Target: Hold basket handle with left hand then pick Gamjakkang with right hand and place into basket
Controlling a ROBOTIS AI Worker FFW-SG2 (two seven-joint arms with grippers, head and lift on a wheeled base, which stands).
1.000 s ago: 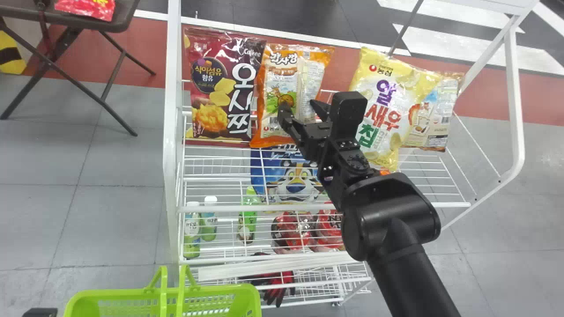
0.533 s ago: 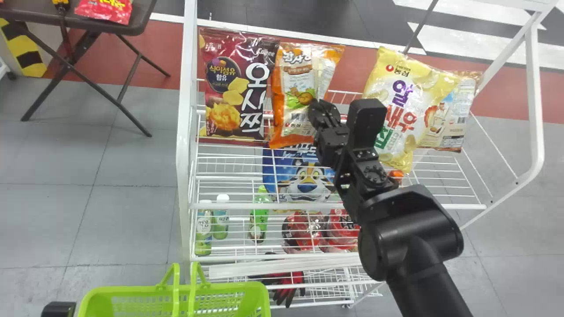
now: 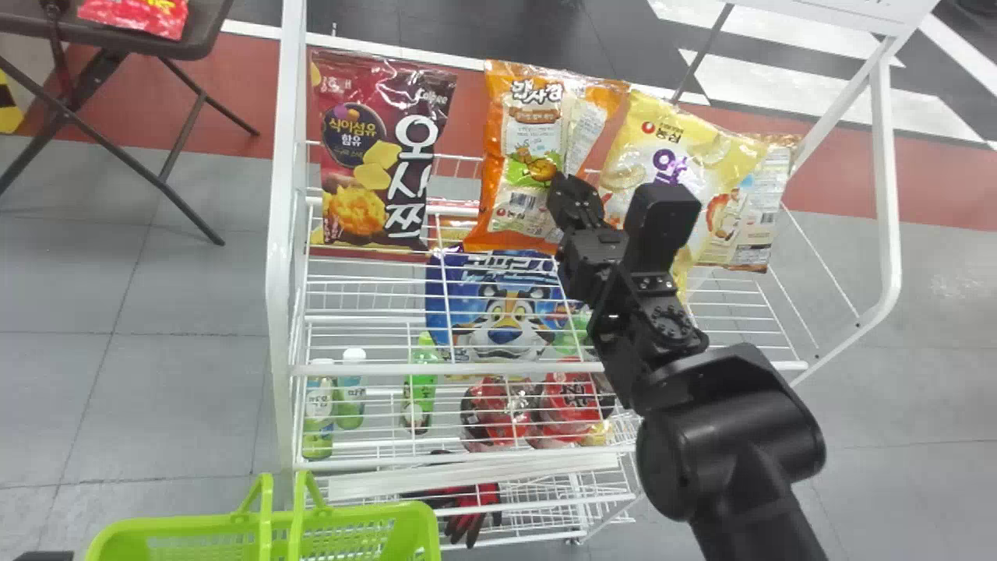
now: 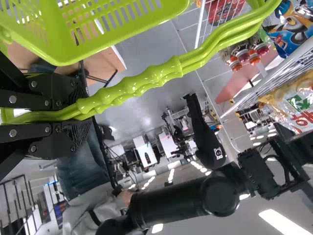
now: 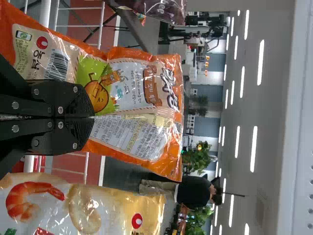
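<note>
At the bottom left corner in the head view, a black part of my left gripper (image 3: 45, 555) shows beside the green basket (image 3: 374, 514). The left wrist view has my left gripper (image 4: 78, 113) shut around the green basket handle (image 4: 156, 73), the basket's slotted wall (image 4: 117, 32) beyond it. My right gripper (image 3: 558, 188) is shut on the orange Gamjakkang bag (image 3: 537, 117), which is at the shelf's top level. In the right wrist view, my right gripper (image 5: 92, 117) pinches the creased lower part of the bag (image 5: 129, 88), its upper end free.
A maroon snack bag (image 3: 374, 156) stands left of the orange one, and a yellow chip bag (image 3: 670, 148) close on its right. Below are a blue tiger bag (image 3: 506, 312), bottles and red packs on the white wire rack (image 3: 483, 369). A dark folding table (image 3: 187, 47) is at far left.
My right gripper has gone from open to shut on the orange bag. The bag has shifted right, away from the maroon one and toward the yellow one. The head view has swung slightly.
</note>
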